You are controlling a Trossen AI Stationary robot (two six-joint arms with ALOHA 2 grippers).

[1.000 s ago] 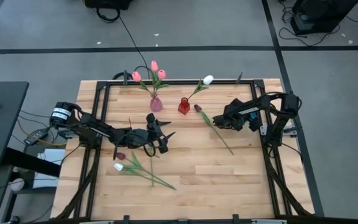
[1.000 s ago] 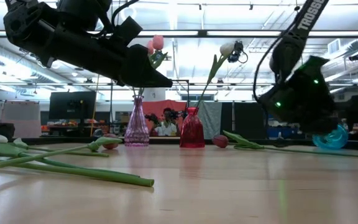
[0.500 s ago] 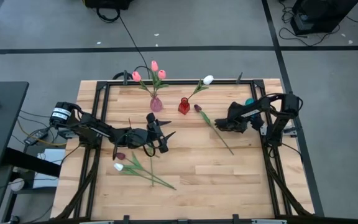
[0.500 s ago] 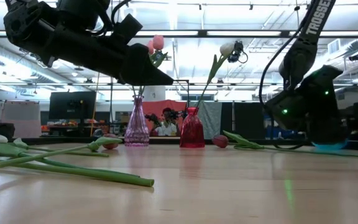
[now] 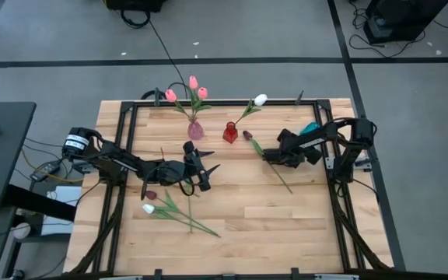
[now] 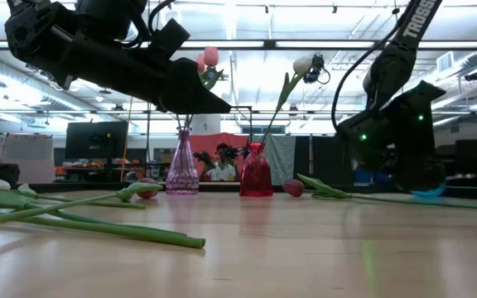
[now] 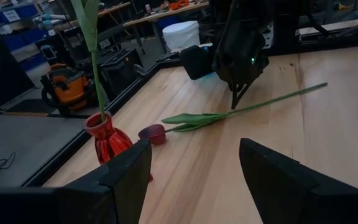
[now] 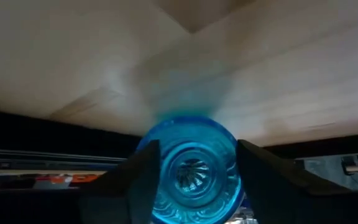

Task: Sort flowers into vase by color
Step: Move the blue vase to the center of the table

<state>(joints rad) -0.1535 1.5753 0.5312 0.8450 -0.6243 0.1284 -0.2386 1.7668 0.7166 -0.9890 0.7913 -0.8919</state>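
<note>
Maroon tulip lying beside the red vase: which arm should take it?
Right. The right gripper is down at the blue vase, near the maroon tulip. The left gripper hangs open over mid-table, farther away on the other side of the red vase.

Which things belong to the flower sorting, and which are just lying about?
Job: pink glass vase holding pink tulips; red glass vase holding white tulip; blue glass vase; loose white tulip; left maroon tulip; right maroon tulip.
Not job: black floor cables; black side table.
</note>
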